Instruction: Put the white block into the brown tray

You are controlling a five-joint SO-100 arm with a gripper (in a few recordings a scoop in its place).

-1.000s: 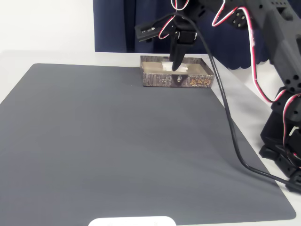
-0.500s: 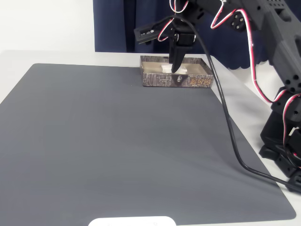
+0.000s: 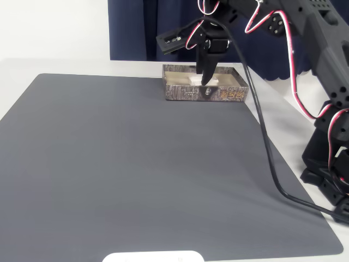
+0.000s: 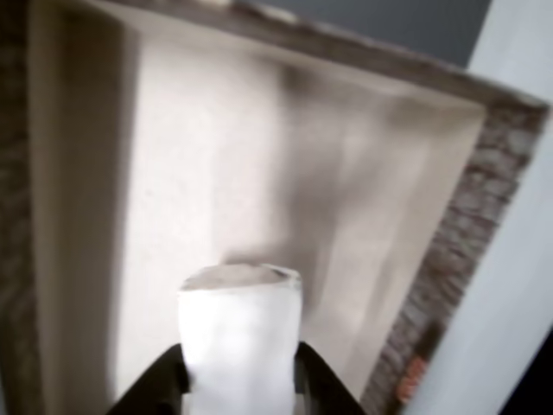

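A dark blue curtain point(image 3: 163, 27) hangs at the far side of the scene, behind a white counter point(image 3: 65, 64) covered for the most part by a large grey mat point(image 3: 136, 169). At the far edge of the mat, right of centre in the fixed view, sits the brown tray point(image 3: 188, 91), a shallow box with bark-patterned walls, a cream inside and a dark printed label along its near wall. The black robot arm point(image 3: 322, 60) reaches in from the right, with red and white wires looping along it and a black cable point(image 3: 267, 147) trailing down across the mat's right edge.

The hand point(image 3: 205, 82) points down into the tray, its dark fingers point(image 3: 206, 63) narrowing to a tip just above the tray's near wall. In the wrist view the hand point(image 4: 239, 380) pinches the white block point(image 4: 240, 341) between its two black fingertips point(image 4: 160, 385), one on each side of the block. The block stands out from the hand with its rounded end toward the cream floor of the tray point(image 4: 199, 156), over the tray's inside; whether it touches the floor cannot be told. In the fixed view a pale patch shows inside the tray just beside the fingers.

At the near edge of the fixed view, a flat white slab point(image 3: 154, 256) with rounded corners pokes into the frame, on the mat.
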